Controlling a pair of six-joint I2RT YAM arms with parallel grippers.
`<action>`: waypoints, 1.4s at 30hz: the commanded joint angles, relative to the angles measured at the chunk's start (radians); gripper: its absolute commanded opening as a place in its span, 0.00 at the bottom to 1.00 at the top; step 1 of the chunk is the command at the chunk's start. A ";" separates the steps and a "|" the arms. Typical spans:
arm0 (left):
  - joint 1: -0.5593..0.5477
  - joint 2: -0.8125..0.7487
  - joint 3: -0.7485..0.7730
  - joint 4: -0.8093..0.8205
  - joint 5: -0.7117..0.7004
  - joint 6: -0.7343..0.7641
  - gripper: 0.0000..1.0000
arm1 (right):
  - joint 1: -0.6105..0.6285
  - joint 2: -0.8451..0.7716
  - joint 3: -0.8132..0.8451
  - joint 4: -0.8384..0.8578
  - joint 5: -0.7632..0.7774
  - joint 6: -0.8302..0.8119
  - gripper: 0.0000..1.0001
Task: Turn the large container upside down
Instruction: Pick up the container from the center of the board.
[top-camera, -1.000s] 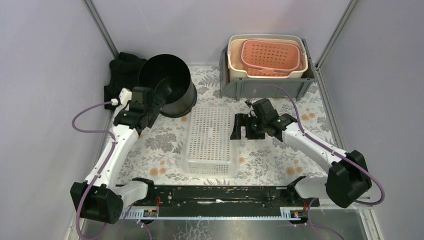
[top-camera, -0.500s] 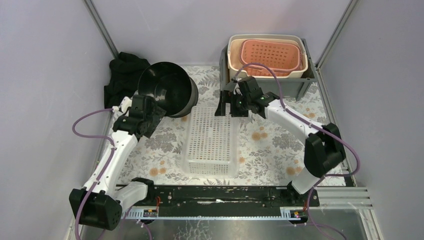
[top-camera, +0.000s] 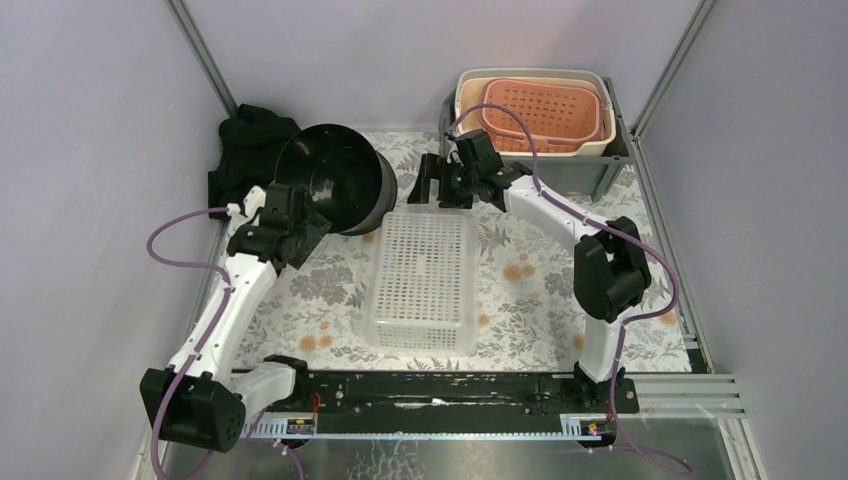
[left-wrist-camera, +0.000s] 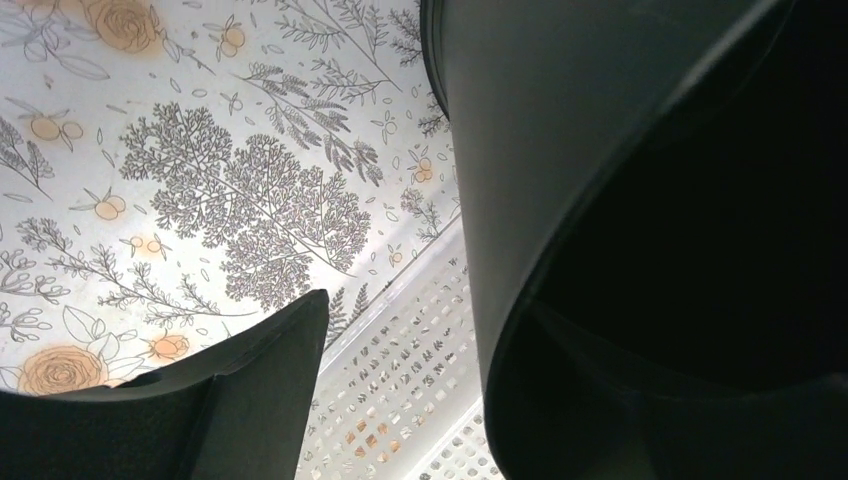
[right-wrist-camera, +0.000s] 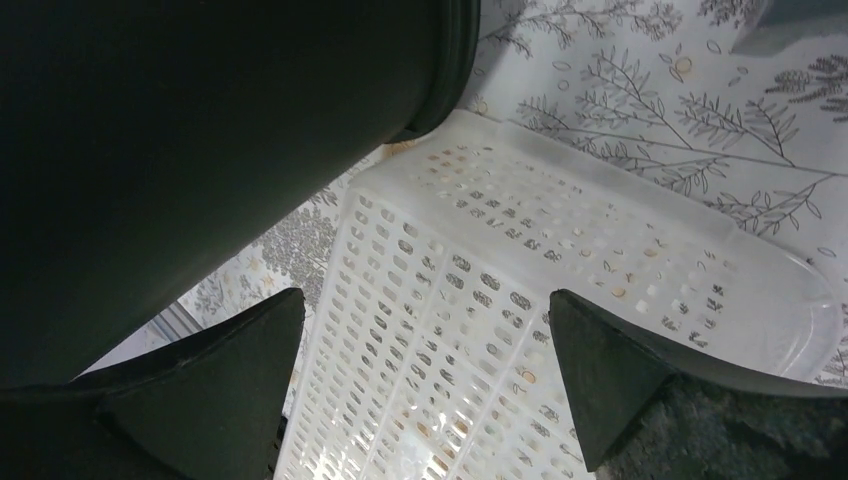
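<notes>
Lilac walls close in a table (top-camera: 540, 290) laid with a flowered cloth, seen from above with the arm bases at 6 o'clock; at the far left, about 10 o'clock, a black cloth heap (top-camera: 240, 150) lies against the wall; just to its right sits the large container (top-camera: 340, 185), a black tub, still near upright as it was a second ago but tipped a little, its mouth facing mostly up and leaning slightly toward 6 o'clock; the left gripper (top-camera: 300, 215) is at the tub's near rim, at about 7 o'clock of it, and its wrist view shows one finger standing off from the tub's wall with daylight between, so the pincer is spread about the rim rather than pinching it, the other finger being lost in the dark; at the middle of the table a white perforated basket (top-camera: 422, 280) lies lengthwise, its far end just beside the tub; the right gripper (top-camera: 428, 185), which a second ago hung over the basket's right edge, has swung to 12 o'clock of the basket and now hovers near the tub's right side, its two fingers spread wide and holding nothing; at 1 o'clock a grey crate (top-camera: 590, 175) holds a cream tub (top-camera: 470, 110) with a pink basket (top-camera: 545, 110) nested in it; the tilt suggests the flip is under way but far from done, and the right arm looks placed to steady or push the base over.
</notes>
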 joint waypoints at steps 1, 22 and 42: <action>-0.002 0.042 0.077 -0.008 -0.030 0.052 0.72 | 0.002 -0.030 0.031 0.024 -0.033 0.006 1.00; -0.002 0.114 0.188 -0.033 -0.082 0.094 0.00 | 0.002 -0.253 -0.211 -0.002 -0.026 -0.034 1.00; 0.000 -0.085 0.280 -0.314 -0.080 0.087 0.00 | 0.002 -0.375 -0.316 -0.045 0.012 -0.088 1.00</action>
